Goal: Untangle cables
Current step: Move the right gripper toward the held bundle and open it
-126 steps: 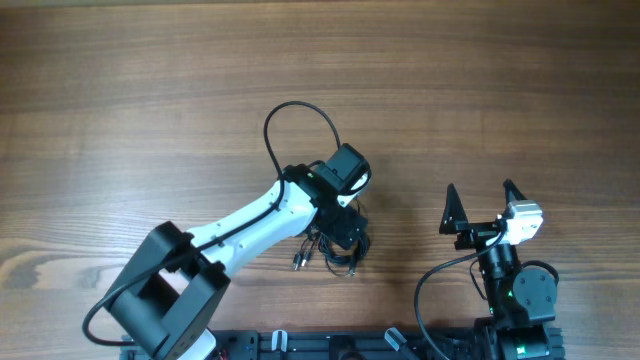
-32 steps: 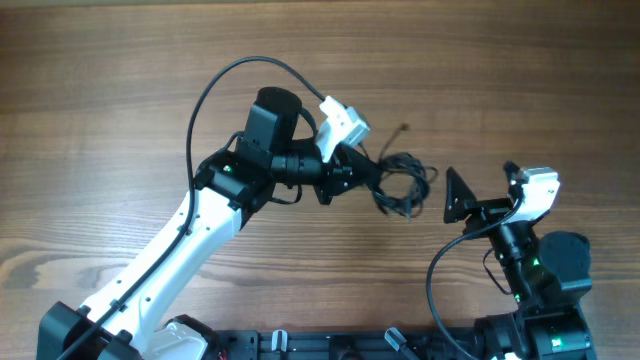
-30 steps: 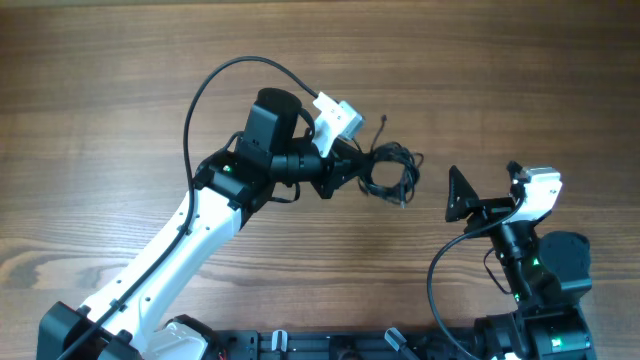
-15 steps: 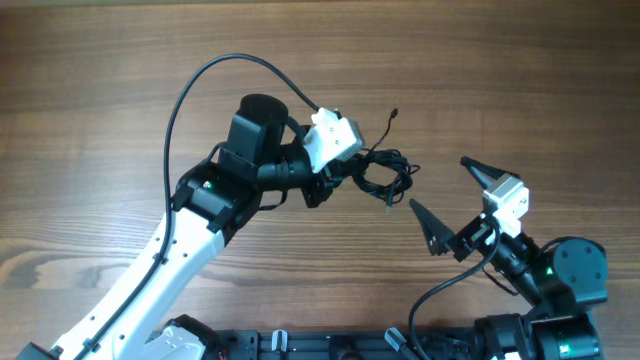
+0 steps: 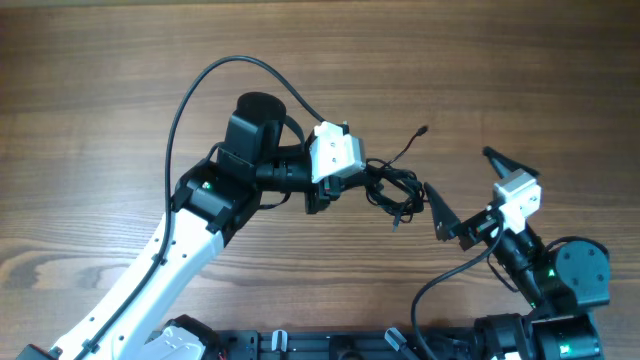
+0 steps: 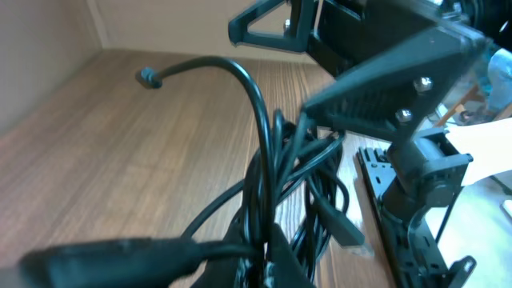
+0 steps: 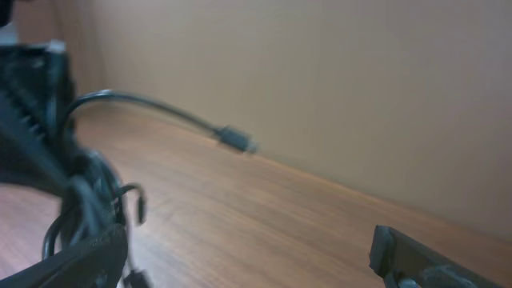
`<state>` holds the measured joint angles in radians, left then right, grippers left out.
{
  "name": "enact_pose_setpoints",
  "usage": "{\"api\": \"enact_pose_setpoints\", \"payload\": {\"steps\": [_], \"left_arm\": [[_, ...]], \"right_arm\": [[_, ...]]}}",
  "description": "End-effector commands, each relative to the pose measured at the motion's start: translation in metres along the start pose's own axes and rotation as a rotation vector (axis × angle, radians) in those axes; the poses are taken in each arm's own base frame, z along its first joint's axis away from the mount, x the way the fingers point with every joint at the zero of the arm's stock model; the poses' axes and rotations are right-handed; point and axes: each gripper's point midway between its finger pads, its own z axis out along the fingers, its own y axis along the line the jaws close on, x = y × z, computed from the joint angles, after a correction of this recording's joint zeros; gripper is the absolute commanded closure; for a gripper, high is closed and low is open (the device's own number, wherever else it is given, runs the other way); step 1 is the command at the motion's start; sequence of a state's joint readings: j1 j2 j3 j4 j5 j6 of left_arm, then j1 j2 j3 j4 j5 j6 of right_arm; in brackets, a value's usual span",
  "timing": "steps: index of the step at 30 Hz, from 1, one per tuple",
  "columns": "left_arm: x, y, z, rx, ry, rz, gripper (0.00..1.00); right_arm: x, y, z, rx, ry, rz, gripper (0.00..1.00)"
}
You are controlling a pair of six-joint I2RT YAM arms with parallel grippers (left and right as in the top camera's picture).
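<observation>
Cables [image 5: 398, 190]: tangled bunch, held up off the table [image 5: 100, 60], one plug end sticking out
Left gripper [image 5: 362, 183]: clamped tight on the bunch
Right gripper [image 5: 468, 187]: wide open, holding nothing, just beside the bunch

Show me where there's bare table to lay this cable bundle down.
Bare wooden table runs along the far edge, beyond both arms, and left of the white left arm. It is crowded in the middle, where the left tool grips the tangled thin black cables and the open right tool stands close beside.
</observation>
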<state>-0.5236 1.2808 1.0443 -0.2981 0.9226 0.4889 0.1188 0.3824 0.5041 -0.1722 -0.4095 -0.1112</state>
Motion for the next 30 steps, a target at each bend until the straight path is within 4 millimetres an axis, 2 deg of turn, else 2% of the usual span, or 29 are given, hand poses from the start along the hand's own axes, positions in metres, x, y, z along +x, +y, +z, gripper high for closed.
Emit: {"api": "enact_pose_setpoints", "payload": {"steps": [1, 9, 12, 15, 18, 25, 28, 30], "left_arm": [[-0.017, -0.006, -0.005, 0.015, -0.054, 0.076, 0.96], [-0.025, -0.006, -0.006, 0.026, -0.081, 0.032, 0.96], [-0.032, -0.029, -0.002, 0.134, -0.113, 0.045, 0.96], [-0.036, -0.055, 0.011, 0.215, -0.112, 0.069, 0.96], [-0.037, -0.068, 0.017, 0.253, -0.112, 0.078, 0.96], [-0.036, -0.065, 0.018, 0.232, -0.099, 0.049, 0.96], [-0.034, -0.053, 0.018, 0.145, -0.071, 0.013, 0.96], [-0.031, -0.033, 0.016, 0.010, -0.039, -0.062, 0.96]], "right_arm": [[-0.012, 0.023, -0.003, -0.134, -0.029, -0.052, 0.00], [-0.008, 0.029, -0.004, -0.168, -0.014, -0.042, 0.00], [-0.008, 0.018, -0.002, -0.105, -0.013, -0.046, 0.00], [-0.014, 0.015, -0.002, -0.088, -0.037, -0.055, 0.00], [-0.018, 0.008, -0.002, -0.046, -0.047, -0.062, 0.00], [-0.012, -0.062, -0.013, 0.368, 0.000, -0.054, 0.00], [-0.016, -0.067, -0.015, 0.396, -0.016, -0.060, 0.00], [-0.019, -0.066, -0.015, 0.393, -0.027, -0.062, 0.00]]}}
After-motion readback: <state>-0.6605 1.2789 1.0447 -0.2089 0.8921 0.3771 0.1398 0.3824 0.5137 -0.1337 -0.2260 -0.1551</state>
